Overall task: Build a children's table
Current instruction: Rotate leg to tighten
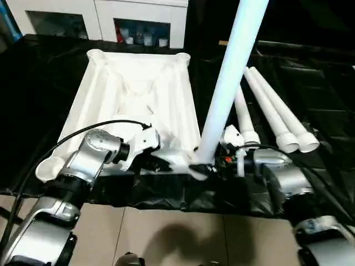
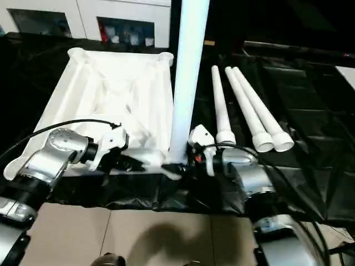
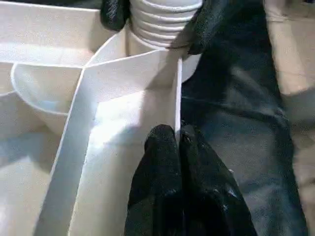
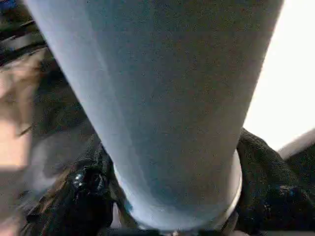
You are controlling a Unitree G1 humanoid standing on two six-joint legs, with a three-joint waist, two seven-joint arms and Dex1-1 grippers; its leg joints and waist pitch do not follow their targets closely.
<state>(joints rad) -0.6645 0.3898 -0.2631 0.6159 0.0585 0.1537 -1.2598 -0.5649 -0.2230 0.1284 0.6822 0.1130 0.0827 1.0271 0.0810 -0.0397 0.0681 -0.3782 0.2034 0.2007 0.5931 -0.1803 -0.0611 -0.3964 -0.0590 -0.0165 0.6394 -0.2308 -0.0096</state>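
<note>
The robot's two silver forearms (image 1: 83, 166) fill the near edge of the head views, reaching to the near right corner of the tabletop (image 1: 138, 94), which lies ribbed side up on a black sheet (image 1: 50, 72).

In the left wrist view, the left gripper (image 3: 178, 140) has its two black fingers pressed together on a thin upright rib of the top's rim (image 3: 178, 98). Past it, that view shows the ribbed base of a leg (image 3: 162, 19) seated at the corner socket, with the right gripper's black fingers (image 3: 209, 24) on either side of it.

The right wrist view looks up the standing leg (image 4: 162, 113) from between the right gripper's fingers (image 4: 88, 196), which sit spread around its base, flanking it closely; whether they press it cannot be told.

The head views show that the leg (image 1: 230, 72) stands nearly upright in the corner, leaning slightly. Three more legs (image 1: 272, 111) lie side by side on the sheet to the right, flared ends toward the robot. White cabinets (image 1: 138, 16) stand behind.
</note>
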